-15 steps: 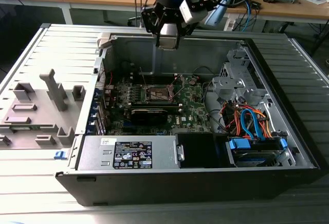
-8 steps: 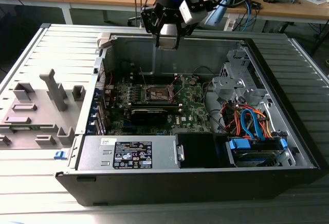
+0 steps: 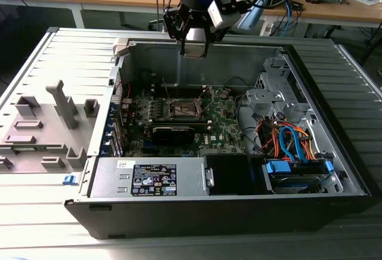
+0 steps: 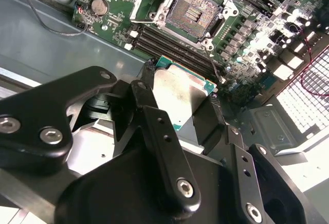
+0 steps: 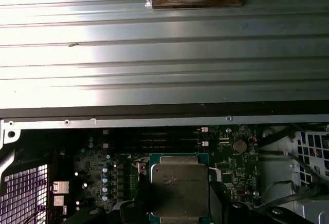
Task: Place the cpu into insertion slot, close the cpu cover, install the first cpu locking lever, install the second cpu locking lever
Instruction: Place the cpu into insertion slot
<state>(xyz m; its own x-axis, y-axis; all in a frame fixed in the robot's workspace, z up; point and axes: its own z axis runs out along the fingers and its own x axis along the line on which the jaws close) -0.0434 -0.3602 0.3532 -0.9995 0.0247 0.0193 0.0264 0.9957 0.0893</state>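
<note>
- The cpu (image 4: pixel 180 93), a flat square chip with a silver lid and a green edge, is in the air. The black fingers (image 4: pixel 211 116) of the gripper (image 4: pixel 180 94) clamp it by two opposite edges.
- The chip seems to sit level in this grip, but from these angles I cannot be sure of a small tilt.
- The insertion slot (image 4: pixel 194 13) lies near the middle of the motherboard (image 4: pixel 247 39). Its brownish-gold contact field is bare and nothing rests in it.
- The cpu hangs well above the board and apart from the slot, with the long dark memory slots (image 4: pixel 169 44) between them in the second wrist view.
- In the exterior view the gripper is high over the far wall of the open case (image 3: pixel 239 66), so I judge that the placing has only begun.
- To do this step well, in my judgement:
  - The chip should come squarely over the slot, with its edges parallel to the silver rim and its corners matched.
  - It should go straight down, without any sliding across the contacts.
  - It should stay flat, because a tilted corner could bend the fine contacts.
  - The grip should loosen only when the chip lies fully inside the rim.
</note>
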